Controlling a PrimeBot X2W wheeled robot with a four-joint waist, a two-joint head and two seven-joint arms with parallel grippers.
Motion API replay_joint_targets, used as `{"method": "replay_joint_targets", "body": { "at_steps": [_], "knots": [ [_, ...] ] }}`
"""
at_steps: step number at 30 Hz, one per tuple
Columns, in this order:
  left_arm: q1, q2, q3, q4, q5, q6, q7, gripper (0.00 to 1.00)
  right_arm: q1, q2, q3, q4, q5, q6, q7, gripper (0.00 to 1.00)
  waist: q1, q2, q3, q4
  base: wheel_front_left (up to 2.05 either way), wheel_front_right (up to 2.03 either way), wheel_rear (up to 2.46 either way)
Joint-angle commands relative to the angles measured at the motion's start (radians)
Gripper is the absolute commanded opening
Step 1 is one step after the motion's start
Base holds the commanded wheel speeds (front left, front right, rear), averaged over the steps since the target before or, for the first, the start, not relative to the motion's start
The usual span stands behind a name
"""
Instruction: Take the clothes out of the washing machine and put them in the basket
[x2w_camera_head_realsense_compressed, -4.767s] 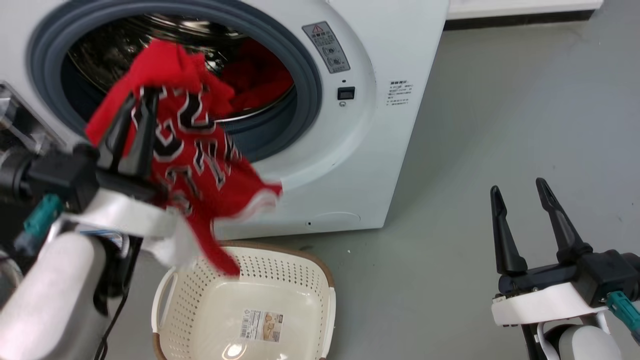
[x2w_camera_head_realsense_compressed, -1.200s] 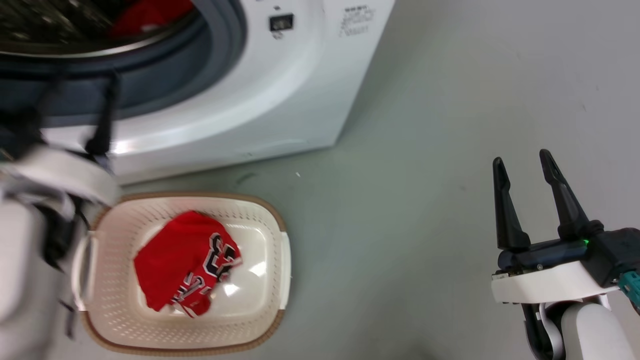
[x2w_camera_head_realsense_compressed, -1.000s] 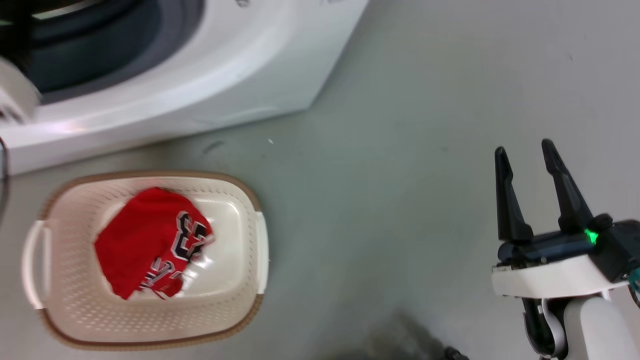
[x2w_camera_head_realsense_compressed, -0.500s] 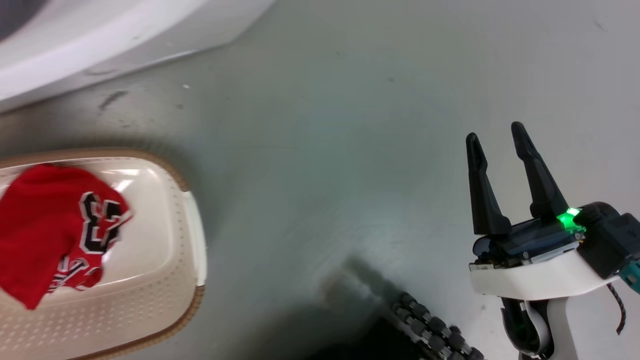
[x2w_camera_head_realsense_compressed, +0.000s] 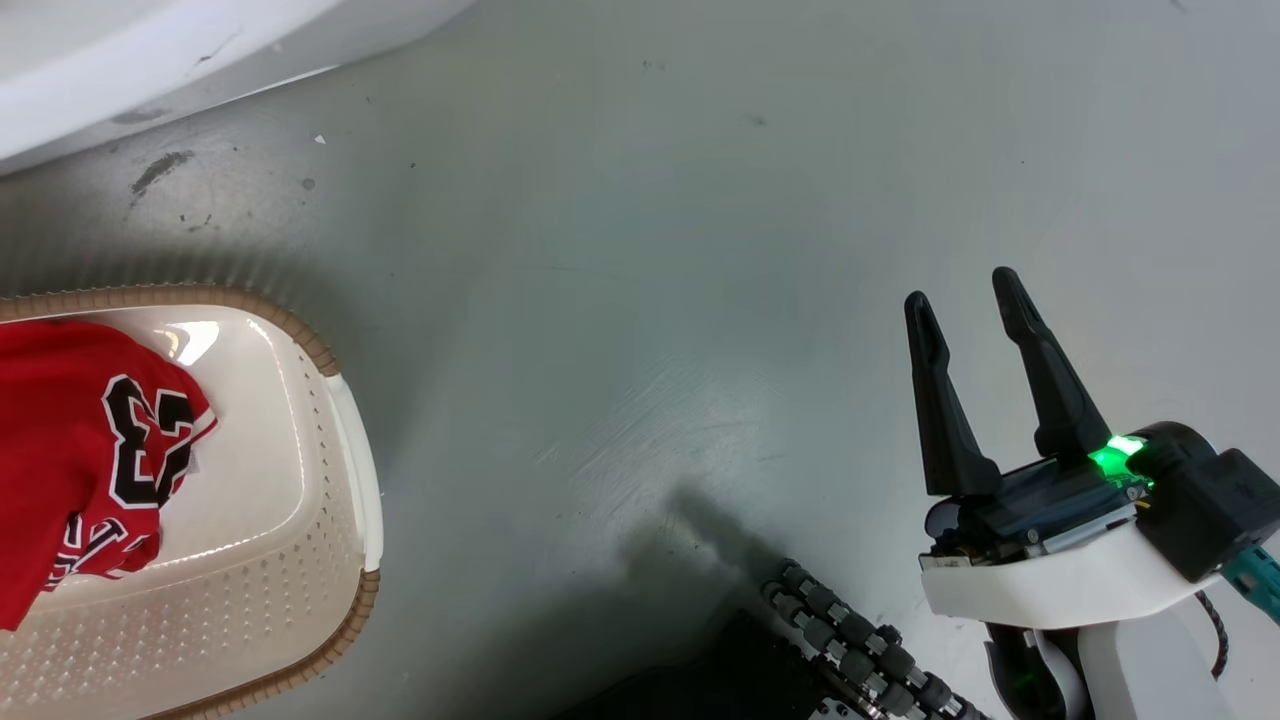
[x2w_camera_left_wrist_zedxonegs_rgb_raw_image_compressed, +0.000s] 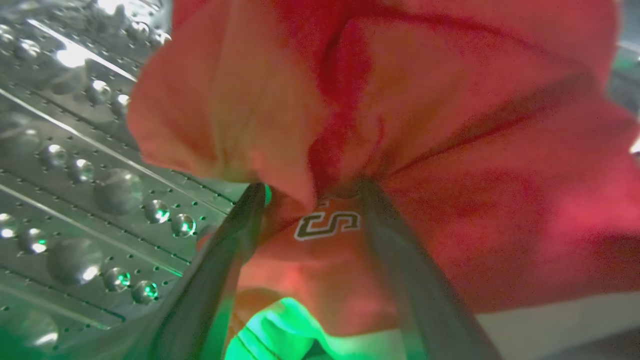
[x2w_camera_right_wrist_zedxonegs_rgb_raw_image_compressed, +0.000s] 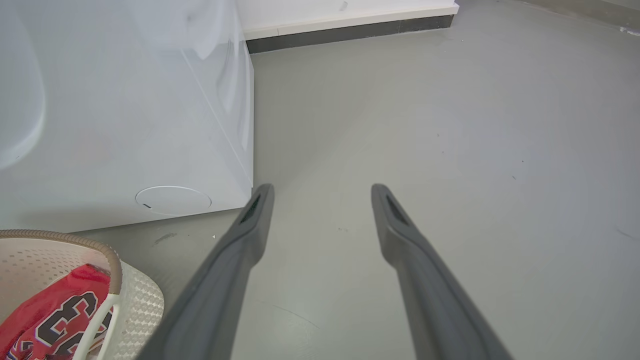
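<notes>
The white washing machine (x2w_camera_head_realsense_compressed: 120, 60) fills the 11 o'clock corner of the head view. In the right wrist view its lower front panel (x2w_camera_right_wrist_zedxonegs_rgb_raw_image_compressed: 125, 125) stands from 9 to 11 o'clock, with a round cover (x2w_camera_right_wrist_zedxonegs_rgb_raw_image_compressed: 173, 200) low on it. The bare grey floor (x2w_camera_head_realsense_compressed: 700, 250) spreads from its base.

The cream perforated basket (x2w_camera_head_realsense_compressed: 345, 420), brown-rimmed, sits on the floor at 8 to 9 o'clock in the head view, close in front of the machine. The red jersey (x2w_camera_head_realsense_compressed: 70, 450) lies crumpled inside it, a black white-edged "3" facing up.

In the left wrist view a second red garment (x2w_camera_left_wrist_zedxonegs_rgb_raw_image_compressed: 425, 150) lies inside the machine's perforated steel drum (x2w_camera_left_wrist_zedxonegs_rgb_raw_image_compressed: 75, 175), which shows from 8 to 11 o'clock. The left tool (x2w_camera_left_wrist_zedxonegs_rgb_raw_image_compressed: 312, 189) is pushed into this cloth with its two fingers apart. Red folds bunch over both tips, and a patch with white-edged lettering sits between them. The fingers have not closed on the cloth.

The right tool (x2w_camera_head_realsense_compressed: 962, 290) hangs at 4 o'clock in the head view, fingers apart and holding nothing, well apart from the basket and jersey at its 9 o'clock. A green light (x2w_camera_head_realsense_compressed: 1115, 455) glows at its base. A ribbed black cable (x2w_camera_head_realsense_compressed: 860, 650) lies at 5 o'clock.
</notes>
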Motion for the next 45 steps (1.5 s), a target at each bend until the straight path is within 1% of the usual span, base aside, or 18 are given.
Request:
{"method": "replay_joint_targets", "body": {
  "at_steps": [1, 4, 5, 6, 8, 13, 20, 22, 25, 33, 38, 43, 44, 45],
  "knots": [
    [-0.02, -0.007, -0.021, 0.031, 0.006, 0.001, 0.001, 1.0, 0.006, 0.002, 0.001, -0.014, 0.014, -0.001, -0.002, 1.0, -0.0002, 0.0, 0.007, 0.002, 0.0, 0.0, 0.0],
    [-0.016, -0.014, -0.04, 0.059, -0.001, 0.001, 0.01, 1.0, 0.01, 0.002, 0.001, -0.024, 0.017, -0.001, -0.002, 1.0, -0.0002, 0.0, 0.012, 0.005, 0.0, 0.0, 0.0],
    [-0.017, -0.019, -0.045, 0.067, -0.008, 0.001, 0.013, 0.75, 0.013, 0.002, 0.0, -0.028, 0.019, -0.001, -0.002, 1.0, -0.0002, 0.0, 0.015, 0.006, 0.0, 0.0, 0.0],
    [-0.015, -0.025, -0.048, 0.072, -0.02, 0.001, 0.016, 0.0, 0.015, 0.002, -0.001, -0.029, 0.02, -0.001, -0.002, 1.0, -0.0002, 0.0, 0.017, 0.008, 0.0, 0.0, 0.0],
    [-0.016, -0.031, -0.061, 0.077, -0.037, 0.001, 0.024, 0.0, 0.015, 0.002, -0.003, -0.03, 0.017, -0.001, -0.002, 1.0, -0.0002, 0.0, 0.022, 0.012, 0.0, 0.0, 0.0],
    [-0.031, -0.025, -0.078, 0.091, -0.046, 0.002, -0.021, 0.0, -0.001, 0.002, -0.002, -0.025, 0.013, -0.001, -0.002, 1.0, -0.0002, 0.0, 0.028, 0.018, 0.0, 0.0, 0.0],
    [-0.063, 0.001, -0.092, 0.071, -0.051, 0.002, -0.133, 0.0, -0.048, 0.002, -0.003, -0.014, 0.007, -0.001, -0.002, 1.0, -0.0002, 0.0, 0.011, 0.02, 0.0, 0.0, 0.0],
    [-0.055, -0.006, -0.101, 0.062, -0.06, 0.002, -0.173, 0.0, -0.062, 0.002, -0.01, -0.008, -0.001, -0.001, -0.002, 1.0, -0.0002, 0.0, -0.003, 0.024, 0.0, 0.0, 0.0],
    [-0.03, -0.022, -0.113, 0.058, -0.082, 0.001, -0.232, 0.0, -0.071, 0.002, -0.029, 0.0, -0.021, -0.001, -0.002, 1.0, -0.0002, 0.0, -0.036, 0.05, 0.0, 0.0, 0.0],
    [0.12, -0.07, -0.165, 0.067, -0.151, 0.001, -0.436, 0.0, -0.066, 0.001, -0.093, 0.034, -0.09, -0.001, -0.002, 1.0, -0.0002, 0.0, -0.166, 0.143, 0.0, 0.0, 0.0],
    [0.263, -0.099, -0.183, 0.075, -0.217, 0.001, -0.572, 0.0, -0.047, 0.001, -0.114, 0.054, -0.137, -0.001, -0.002, 1.0, -0.0002, 0.0, -0.271, 0.192, 0.0, 0.0, 0.0],
    [0.409, -0.13, -0.204, 0.059, -0.256, 0.001, -0.708, 0.0, -0.016, 0.001, -0.127, 0.073, -0.179, -0.001, -0.002, 1.0, -0.0002, 0.0, -0.381, 0.24, 0.0, 0.0, 0.0],
    [0.435, -0.137, -0.205, 0.053, -0.262, 0.001, -0.732, 0.0, -0.008, 0.001, -0.127, 0.077, -0.184, -0.001, -0.002, 1.0, -0.0002, 0.0, -0.4, 0.25, 0.0, 0.0, 0.0],
    [0.435, -0.137, -0.205, 0.053, -0.262, 0.001, -0.732, 0.0, -0.008, 0.001, -0.127, 0.077, -0.184, -0.001, -0.002, 1.0, -0.0002, 0.0, -0.4, 0.25, 0.0, 0.0, 0.0]
  ]
}}
